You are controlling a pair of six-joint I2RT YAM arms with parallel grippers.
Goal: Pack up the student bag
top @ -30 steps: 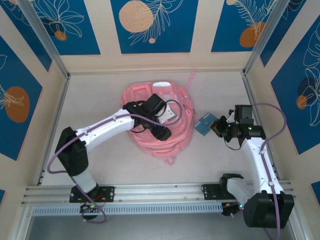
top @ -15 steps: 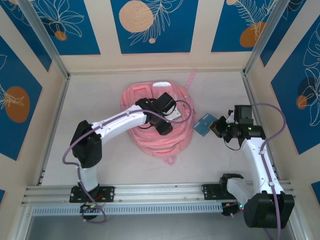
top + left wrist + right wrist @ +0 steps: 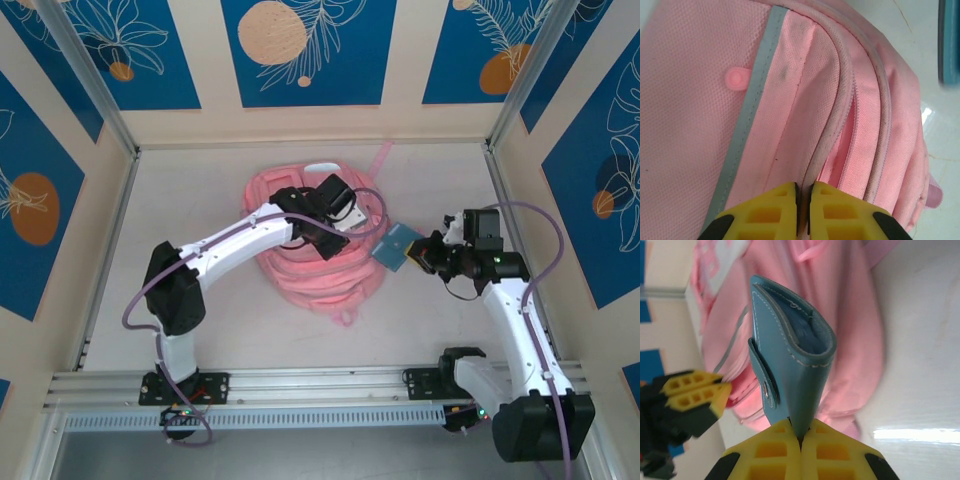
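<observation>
Backpack (image 3: 322, 285) lying mid tabletop (image 3: 200, 200). Left claw (image 3: 802, 187), wide a second ago, now pinched on its zip seam. Right claw (image 3: 801, 432), clamped on blue wallet (image 3: 790, 365), edged in from three o'clock, just beside it; pocket probably to be pulled open next.

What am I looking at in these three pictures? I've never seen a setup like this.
Two white robot arms are bolted at the near edge of a table. The overhead picture looks down from above and behind them. The other two pictures come from a small camera on each arm's wrist, so the yellow fingers at the bottom are that arm's own claw. A pink backpack lies on the table. The left claw is shut, pinching a seam of the backpack beside a zip. The right claw is shut on a blue-green wallet, holding it close beside the backpack.
</observation>
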